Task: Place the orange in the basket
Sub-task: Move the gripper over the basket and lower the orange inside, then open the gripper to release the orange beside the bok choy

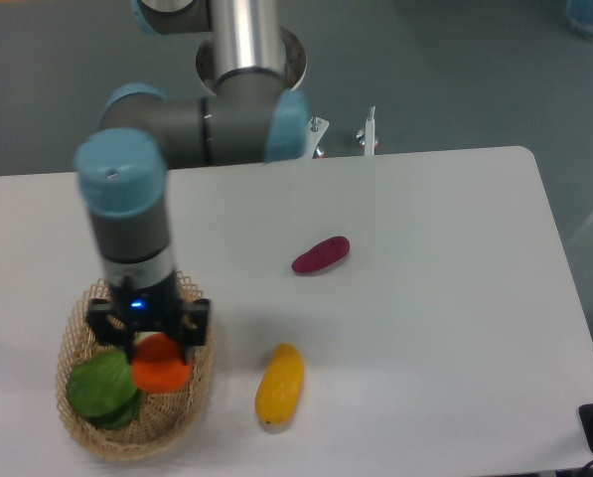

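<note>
The orange is a round bright orange fruit held between my gripper's fingers above the basket, an oval tan wicker basket at the front left of the table. My gripper hangs slightly tilted over the basket, its dark fingers on either side of the orange's top. The fingers stand close around the fruit and hold it. The arm hides the back of the basket.
A green leafy vegetable lies in the basket left of the orange. An elongated yellow-orange fruit lies right of the basket. A dark red oblong vegetable lies mid-table. The table's front edge is close to the basket.
</note>
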